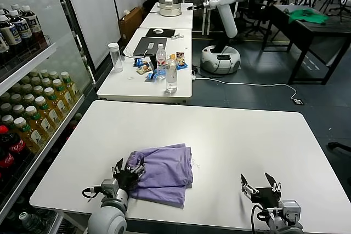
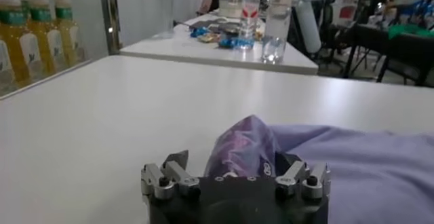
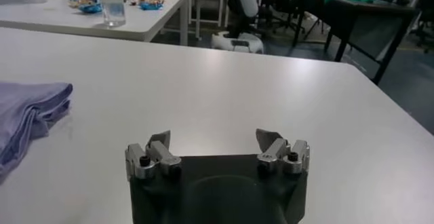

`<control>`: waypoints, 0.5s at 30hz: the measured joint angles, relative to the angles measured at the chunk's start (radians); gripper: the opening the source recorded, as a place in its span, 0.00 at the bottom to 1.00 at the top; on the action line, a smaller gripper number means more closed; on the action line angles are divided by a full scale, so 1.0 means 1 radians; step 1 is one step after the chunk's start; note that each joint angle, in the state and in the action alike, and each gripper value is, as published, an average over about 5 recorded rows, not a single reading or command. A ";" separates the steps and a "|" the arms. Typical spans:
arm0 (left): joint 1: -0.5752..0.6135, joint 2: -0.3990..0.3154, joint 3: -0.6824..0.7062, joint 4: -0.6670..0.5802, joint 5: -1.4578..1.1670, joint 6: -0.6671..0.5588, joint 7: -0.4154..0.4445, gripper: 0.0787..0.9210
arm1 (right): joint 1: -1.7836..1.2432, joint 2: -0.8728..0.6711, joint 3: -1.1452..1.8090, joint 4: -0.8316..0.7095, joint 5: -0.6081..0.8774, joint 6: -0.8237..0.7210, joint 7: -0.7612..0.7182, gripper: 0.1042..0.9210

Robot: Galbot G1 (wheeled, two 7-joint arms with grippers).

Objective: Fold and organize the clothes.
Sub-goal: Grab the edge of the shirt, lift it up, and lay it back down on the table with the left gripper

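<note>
Lavender T-shirt (image 1: 163, 172) lies folded; left tool (image 1: 128, 169) gapes at its edge (right tool (image 1: 260, 186) spread, apart).

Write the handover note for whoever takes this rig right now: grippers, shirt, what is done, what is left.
Left gripper: open, at the near-left edge of the shirt, a raised fold of fabric between its fingers, not clamped.
Right gripper: open, holding nothing, over bare table to the shirt's right.
Shirt: lying on the near-left part of the table, folded into a compact bundle, edges uneven.
Done: folding looks largely finished.
Left: probably pull the left gripper clear and tidy the bundle.
</note>
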State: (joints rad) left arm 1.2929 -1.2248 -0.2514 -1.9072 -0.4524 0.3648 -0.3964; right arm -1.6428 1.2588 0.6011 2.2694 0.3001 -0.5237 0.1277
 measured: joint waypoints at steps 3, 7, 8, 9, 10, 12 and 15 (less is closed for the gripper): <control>0.008 -0.002 -0.002 0.002 -0.005 0.009 0.000 0.81 | 0.000 0.000 0.002 0.002 0.000 0.000 0.000 0.88; 0.010 -0.002 -0.008 0.000 -0.032 0.019 0.003 0.68 | 0.000 0.001 0.004 0.003 0.000 0.000 0.000 0.88; 0.009 -0.001 -0.011 0.000 -0.042 0.021 0.004 0.65 | -0.001 0.001 0.004 0.004 0.000 0.000 0.000 0.88; 0.007 -0.001 -0.014 0.001 -0.054 0.022 0.005 0.61 | -0.001 0.002 0.004 0.005 0.000 0.000 0.000 0.88; 0.005 0.000 -0.017 0.002 -0.067 0.024 0.007 0.58 | -0.002 0.003 0.004 0.006 0.000 0.000 0.000 0.88; 0.001 0.002 -0.025 0.004 -0.095 0.026 0.009 0.51 | -0.004 0.004 0.004 0.008 0.000 0.000 0.000 0.88; -0.005 0.006 -0.039 0.004 -0.141 0.031 0.014 0.40 | -0.006 0.005 0.006 0.011 0.000 0.001 0.000 0.88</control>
State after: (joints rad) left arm 1.2877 -1.2189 -0.2907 -1.9028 -0.5935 0.3956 -0.3820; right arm -1.6492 1.2633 0.6069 2.2800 0.3004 -0.5230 0.1274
